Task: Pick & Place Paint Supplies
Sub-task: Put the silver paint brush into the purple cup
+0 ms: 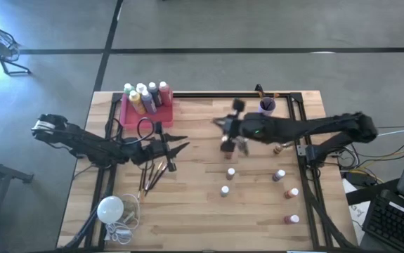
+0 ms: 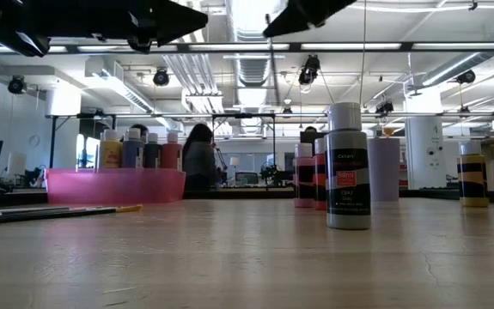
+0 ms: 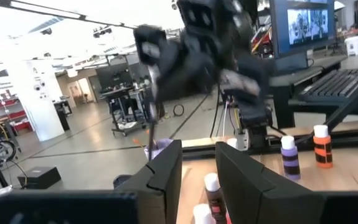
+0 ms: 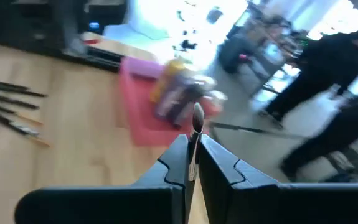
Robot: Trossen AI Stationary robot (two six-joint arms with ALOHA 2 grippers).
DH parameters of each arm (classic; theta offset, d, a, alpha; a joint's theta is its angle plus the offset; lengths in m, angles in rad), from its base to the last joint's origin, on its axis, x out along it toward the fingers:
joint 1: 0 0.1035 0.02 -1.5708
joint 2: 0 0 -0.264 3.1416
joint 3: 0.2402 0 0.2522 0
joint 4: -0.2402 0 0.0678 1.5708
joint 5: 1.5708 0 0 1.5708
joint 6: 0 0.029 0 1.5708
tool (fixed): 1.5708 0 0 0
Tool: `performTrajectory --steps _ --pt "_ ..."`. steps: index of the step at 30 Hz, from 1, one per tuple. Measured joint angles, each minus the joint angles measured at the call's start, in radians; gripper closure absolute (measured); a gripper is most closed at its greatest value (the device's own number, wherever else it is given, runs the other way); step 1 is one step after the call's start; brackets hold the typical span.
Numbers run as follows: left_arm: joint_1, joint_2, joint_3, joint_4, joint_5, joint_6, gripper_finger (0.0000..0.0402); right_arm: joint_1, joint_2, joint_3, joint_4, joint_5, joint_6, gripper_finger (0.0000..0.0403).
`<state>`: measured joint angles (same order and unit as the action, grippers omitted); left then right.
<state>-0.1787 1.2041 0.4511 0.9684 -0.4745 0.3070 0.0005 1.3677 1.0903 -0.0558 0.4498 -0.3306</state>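
surface (image 1: 202, 204): a light wooden top with a dark frame along its far and side edges, carrying all the paint things.
right arm (image 1: 328, 130): reaches in from the right edge toward the middle of the surface.
left arm (image 1: 82, 144): comes in from the left edge, raised above the left half of the surface.
pink tray (image 1: 145, 111): at the far left of the surface, red-pink, holding the large bottles.
large bottles (image 1: 145, 96): white-capped, standing close together inside the pink tray; yellow, dark and red ones show.
white bulb (image 1: 110, 209): round, with a coiled cord, at the near left corner.
purple cup (image 1: 266, 106): at the far right, with a brush handle standing in it.
right hand (image 4: 193, 163): over the middle of the surface, fingers pinched tight on a thin brush.
left hand (image 3: 197, 168): over the loose brushes, fingers a narrow gap apart, nothing seen between them.
held brush (image 4: 196, 134): upright between the right hand's fingers, its tip sticking out past them.
loose brushes (image 1: 156, 172): several thin dark ones lying fanned on the surface, left of centre, under the left hand.
small bottles (image 1: 261, 186): white-capped, standing scattered over the right half of the surface, some close together; two near the middle, others toward the right edge.
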Motion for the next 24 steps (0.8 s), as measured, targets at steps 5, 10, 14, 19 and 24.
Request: performTrajectory --steps 5,10,14,19,24 --pt "0.000 0.000 -0.001 -0.044 0.001 0.000 0.0297 -0.049 -0.166 0.000 -0.139 0.022 0.058 0.0385" --pt "0.000 0.000 -0.001 -0.076 0.001 0.000 0.0298 -0.128 -0.291 0.000 -0.259 0.025 0.098 0.0385" --pt "0.000 0.000 -0.001 -0.097 0.001 0.000 0.0298 -0.203 -0.341 -0.001 -0.334 0.024 0.110 0.0385" --pt "0.000 0.000 -0.001 -0.097 0.001 0.000 0.0297 -0.301 -0.367 -0.013 -0.403 0.022 0.125 0.0385" --pt "0.000 0.000 -0.001 -0.096 0.001 0.000 0.0296 -0.384 -0.366 -0.016 -0.466 0.016 0.167 0.0385"
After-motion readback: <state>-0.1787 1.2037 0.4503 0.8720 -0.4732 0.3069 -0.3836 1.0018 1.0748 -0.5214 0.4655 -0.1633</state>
